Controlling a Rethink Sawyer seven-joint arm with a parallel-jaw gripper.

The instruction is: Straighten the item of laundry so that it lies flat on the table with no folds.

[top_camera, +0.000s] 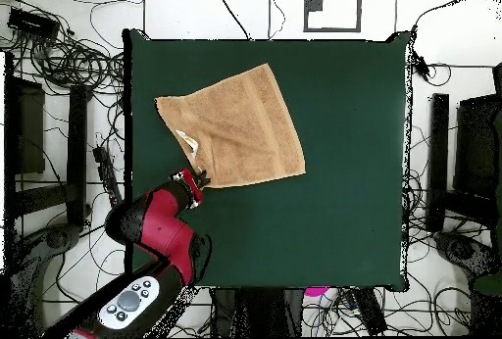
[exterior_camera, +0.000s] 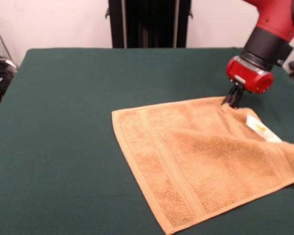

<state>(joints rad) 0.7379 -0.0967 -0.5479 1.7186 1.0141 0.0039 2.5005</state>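
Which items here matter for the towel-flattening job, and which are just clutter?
Job:
- towel, orange-tan, spread on the table
- white care tag on the towel
- green table
- gripper, at the towel's far corner

Clutter:
- cables on the floor beside the table
- black stand behind the table

A: What does the arm (exterior_camera: 277, 22) look like?
B: Glossy red shells, a black ribbed collar, a red wrist cap (exterior_camera: 250, 74) with a pale patch.
A: And the base?
B: Grey button panel (top_camera: 130, 301).
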